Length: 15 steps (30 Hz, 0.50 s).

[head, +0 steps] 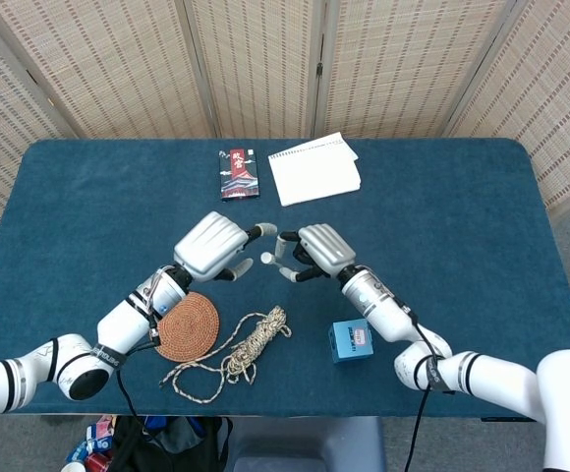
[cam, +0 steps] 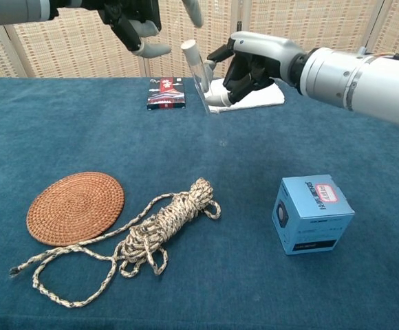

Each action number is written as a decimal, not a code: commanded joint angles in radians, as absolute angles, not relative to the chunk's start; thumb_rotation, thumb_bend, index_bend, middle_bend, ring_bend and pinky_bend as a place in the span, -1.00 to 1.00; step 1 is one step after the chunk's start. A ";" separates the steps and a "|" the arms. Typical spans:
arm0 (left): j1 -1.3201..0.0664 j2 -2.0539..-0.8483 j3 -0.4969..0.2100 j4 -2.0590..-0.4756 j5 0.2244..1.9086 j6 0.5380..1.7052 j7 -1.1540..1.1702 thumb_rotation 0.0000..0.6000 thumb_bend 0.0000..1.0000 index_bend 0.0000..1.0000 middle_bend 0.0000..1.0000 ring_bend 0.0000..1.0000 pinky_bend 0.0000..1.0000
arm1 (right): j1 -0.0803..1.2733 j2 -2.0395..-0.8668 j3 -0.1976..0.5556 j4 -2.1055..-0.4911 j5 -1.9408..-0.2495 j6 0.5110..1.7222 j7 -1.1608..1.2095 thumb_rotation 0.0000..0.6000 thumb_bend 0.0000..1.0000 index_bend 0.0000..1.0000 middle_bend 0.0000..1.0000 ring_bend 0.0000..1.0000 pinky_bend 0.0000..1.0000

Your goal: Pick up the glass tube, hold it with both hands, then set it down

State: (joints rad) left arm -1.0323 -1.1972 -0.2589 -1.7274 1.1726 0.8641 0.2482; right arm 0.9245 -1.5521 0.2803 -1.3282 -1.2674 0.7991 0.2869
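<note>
The right hand (cam: 244, 65) pinches the glass tube (cam: 198, 75) above the desk (cam: 364, 179), the tube leaning, its white cap up. The left hand (cam: 141, 20) hangs just beside it, fingers apart, holding nothing.

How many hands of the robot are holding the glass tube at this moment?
1. The right hand grips the glass tube, held above the table. The left hand is beside it with fingers apart, not touching.

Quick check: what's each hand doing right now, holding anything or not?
Left hand: open, fingers apart, clear of the glass tube.
Right hand: holding the glass tube, raised above the table.
</note>
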 commanded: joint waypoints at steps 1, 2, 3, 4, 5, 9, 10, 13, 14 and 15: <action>-1.028 -1.171 -0.257 -1.742 1.126 0.843 0.255 1.00 -0.32 -1.00 0.69 0.71 0.92 | 0.935 -1.494 0.274 -1.361 -1.237 0.752 0.222 1.00 0.26 0.88 1.00 1.00 1.00; -1.027 -1.163 -0.256 -1.744 1.111 0.837 0.255 1.00 -0.33 -1.00 0.63 0.65 0.91 | 0.940 -1.471 0.274 -1.375 -1.223 0.737 0.194 1.00 0.26 0.88 1.00 1.00 1.00; -1.025 -1.158 -0.254 -1.743 1.102 0.835 0.257 1.00 -0.34 -1.00 0.56 0.58 0.90 | 0.944 -1.453 0.274 -1.388 -1.210 0.724 0.173 1.00 0.26 0.89 1.00 1.00 1.00; -1.024 -1.152 -0.251 -1.742 1.094 0.833 0.262 1.00 -0.34 -1.00 0.51 0.53 0.89 | 0.947 -1.434 0.274 -1.401 -1.196 0.713 0.152 1.00 0.26 0.89 1.00 1.00 1.00; -1.021 -1.146 -0.247 -1.740 1.082 0.831 0.266 1.00 -0.34 -1.00 0.45 0.47 0.88 | 0.952 -1.409 0.272 -1.417 -1.175 0.696 0.123 1.00 0.26 0.89 1.00 1.00 1.00; -1.009 -1.130 -0.234 -1.724 1.050 0.831 0.278 1.00 -0.34 -1.00 0.24 0.26 0.82 | 0.979 -1.328 0.259 -1.462 -1.084 0.625 0.023 1.00 0.26 0.90 1.00 1.00 1.00; -1.006 -1.127 -0.230 -1.721 1.042 0.831 0.281 1.00 -0.34 -1.00 0.20 0.23 0.80 | 0.989 -1.312 0.251 -1.469 -1.060 0.609 -0.006 1.00 0.26 0.90 1.00 1.00 1.00; -0.996 -1.122 -0.218 -1.708 1.024 0.835 0.289 1.00 -0.34 -1.00 0.13 0.18 0.78 | 1.020 -1.277 0.222 -1.482 -0.969 0.578 -0.093 1.00 0.26 0.91 1.00 1.00 1.00; -0.993 -1.121 -0.215 -1.706 1.020 0.836 0.291 1.00 -0.34 -1.00 0.12 0.17 0.77 | 1.028 -1.274 0.211 -1.482 -0.942 0.577 -0.117 1.00 0.26 0.91 1.00 1.00 1.00; -0.988 -1.120 -0.211 -1.704 1.014 0.839 0.291 1.00 -0.34 -1.00 0.12 0.17 0.76 | 1.037 -1.276 0.195 -1.479 -0.908 0.580 -0.147 1.00 0.26 0.91 1.00 1.00 1.00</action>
State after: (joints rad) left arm -0.9906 -1.1215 -0.2139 -1.7060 1.0173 0.8371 0.2898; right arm 1.0057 -1.3001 0.2306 -1.4669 -0.9792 0.6007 -0.0790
